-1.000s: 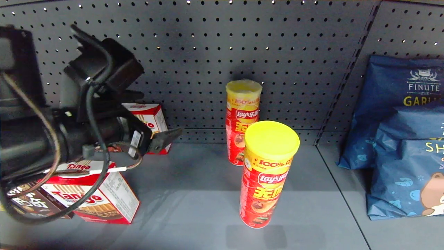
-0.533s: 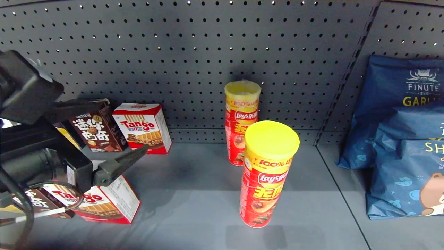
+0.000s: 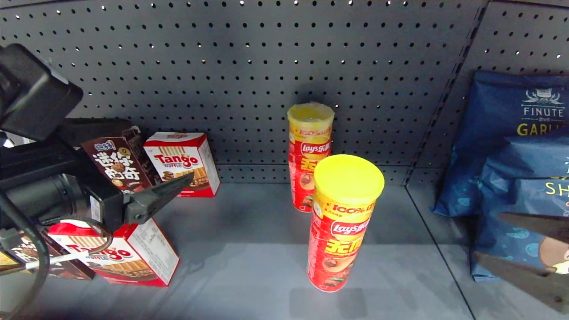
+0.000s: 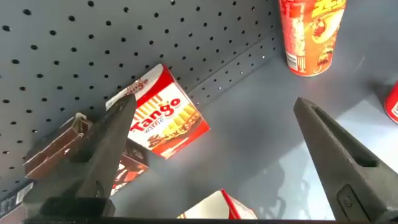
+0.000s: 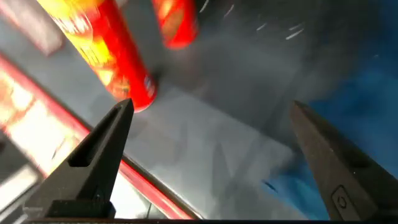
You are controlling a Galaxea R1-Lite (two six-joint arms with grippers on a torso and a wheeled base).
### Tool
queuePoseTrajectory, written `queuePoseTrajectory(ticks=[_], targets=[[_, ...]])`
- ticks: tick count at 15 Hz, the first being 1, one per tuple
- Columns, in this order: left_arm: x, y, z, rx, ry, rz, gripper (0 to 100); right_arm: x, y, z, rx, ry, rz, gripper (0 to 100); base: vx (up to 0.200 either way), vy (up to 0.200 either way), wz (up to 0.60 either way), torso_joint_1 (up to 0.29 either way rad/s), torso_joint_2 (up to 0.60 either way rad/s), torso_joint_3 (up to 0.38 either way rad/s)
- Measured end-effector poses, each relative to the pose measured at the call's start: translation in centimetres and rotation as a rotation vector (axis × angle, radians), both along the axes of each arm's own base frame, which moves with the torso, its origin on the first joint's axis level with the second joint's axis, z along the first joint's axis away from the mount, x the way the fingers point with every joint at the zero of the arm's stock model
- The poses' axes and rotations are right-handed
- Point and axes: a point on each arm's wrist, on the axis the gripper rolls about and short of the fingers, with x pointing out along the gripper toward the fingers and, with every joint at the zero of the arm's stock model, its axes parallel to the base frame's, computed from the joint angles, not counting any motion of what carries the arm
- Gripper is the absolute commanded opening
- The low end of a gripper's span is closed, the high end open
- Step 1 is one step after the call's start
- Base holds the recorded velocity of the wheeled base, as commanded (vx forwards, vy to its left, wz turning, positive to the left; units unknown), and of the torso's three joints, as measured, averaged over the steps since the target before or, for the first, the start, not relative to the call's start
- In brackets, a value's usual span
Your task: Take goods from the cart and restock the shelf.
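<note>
Stock looks partial: chip cans (image 3: 344,222) mid-shelf, wafer boxes (image 3: 182,162) at the left edge of the shelf (image 3: 249,275). Our left gripper (image 4: 214,106) and right gripper (image 5: 211,104) both gape empty, so we judge fetching remains.

Left gripper (image 4: 211,118), right gripper (image 5: 211,106): jaws spread, empty.

Dim frontal light; rear chip can (image 3: 310,146) shadows the pegboard (image 3: 222,66) behind it.

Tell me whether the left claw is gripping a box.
No, the left claw is wide open, with nothing held between its jaws.
</note>
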Motion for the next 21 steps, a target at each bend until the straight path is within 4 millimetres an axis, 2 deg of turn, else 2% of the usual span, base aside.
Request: queuePoseTrajectory(ticks=[2, 5, 16, 21], targets=[[0.3, -0.2, 0.1, -0.008, -0.008, -0.001, 100, 1.3, 2.0, -1.5, -0.059, 0.076, 0.059, 100, 0.0, 0.0, 0.0, 0.0, 0.0, 0.0], [0.6, -0.3, 0.0, -0.005, 0.0, -0.002, 100, 2.5, 3.7, -2.6, -0.113, 0.139, 0.087, 100, 0.0, 0.0, 0.0, 0.0, 0.0, 0.0], [1.1, 0.1, 0.4, -0.012, -0.012, 0.033, 100, 7.4, 7.6, -3.0, -0.192, 0.194, 0.022, 100, 0.0, 0.0, 0.0, 0.0, 0.0, 0.0], [1.1, 0.2, 0.4, -0.014, -0.011, 0.034, 100, 8.3, 8.7, -3.6, -0.215, 0.214, 0.03, 100, 0.0, 0.0, 0.0, 0.0, 0.0, 0.0]])
